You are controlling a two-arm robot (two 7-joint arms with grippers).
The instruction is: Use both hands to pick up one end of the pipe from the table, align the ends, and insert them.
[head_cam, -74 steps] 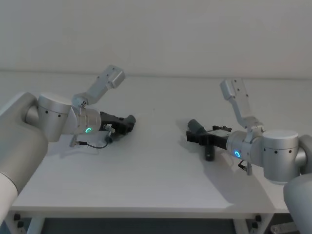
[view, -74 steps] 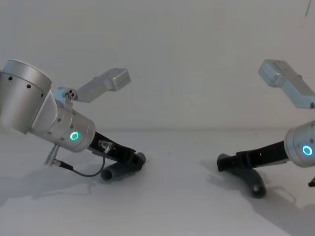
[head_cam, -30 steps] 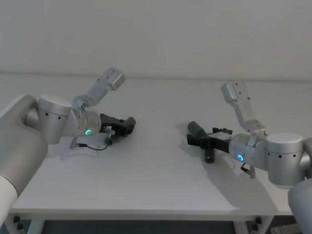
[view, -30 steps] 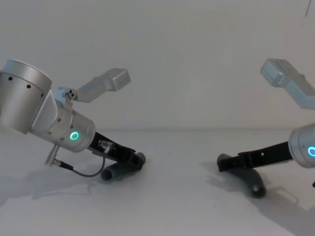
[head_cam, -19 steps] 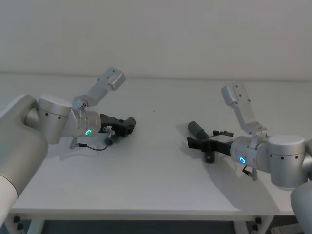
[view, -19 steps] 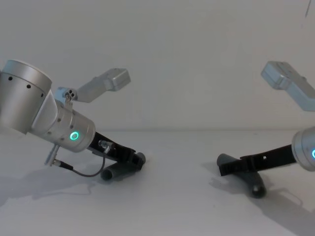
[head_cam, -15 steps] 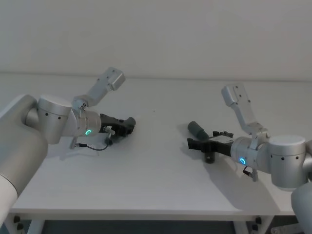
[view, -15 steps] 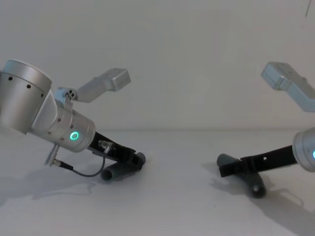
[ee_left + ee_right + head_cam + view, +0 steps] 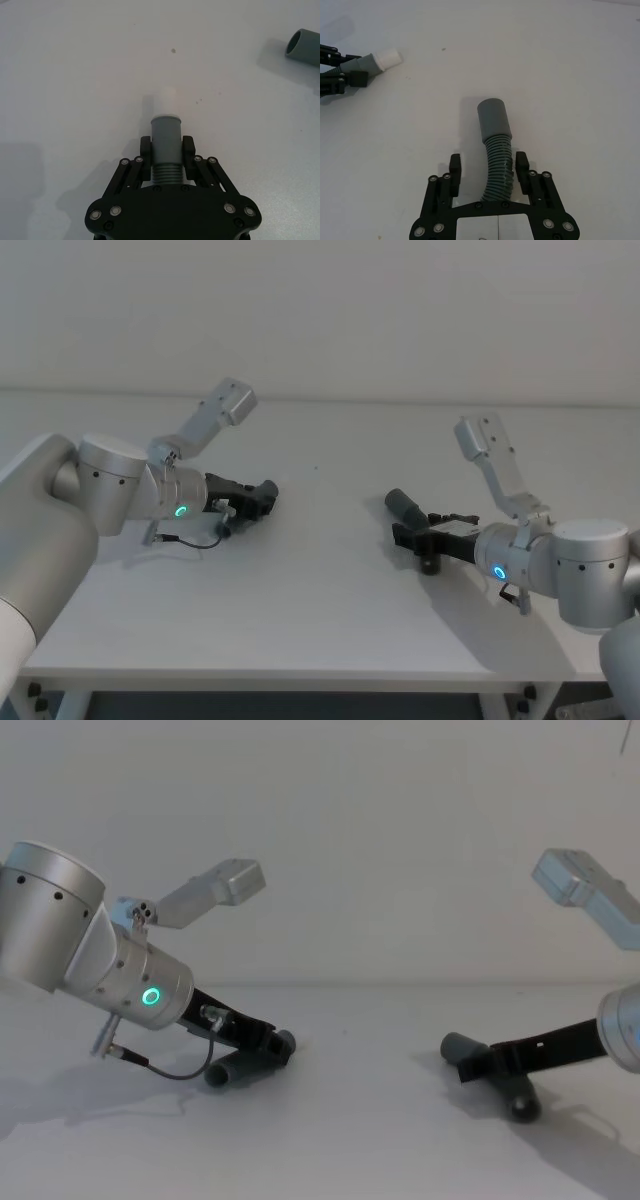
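Your right gripper [image 9: 408,534] has backed off along ribbed tube [image 9: 496,142] on table [image 9: 320,600]; its wrist view shows jaws wide, straddling; left gripper [image 9: 167,148] clamps smooth cuffed tube [image 9: 165,132], white tip forward

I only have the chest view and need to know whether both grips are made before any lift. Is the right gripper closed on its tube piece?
Observer: No. In its wrist view the right gripper is open, and its fingers straddle the ribbed part of the right tube piece with a gap on each side.
Operator: And the left one?
Observer: The left gripper is shut on the left tube piece, with both fingers pressed against its grey cuff.
Operator: Which end of that piece points outward?
Observer: The white tip sticks out beyond the cuff, ahead of the left gripper.
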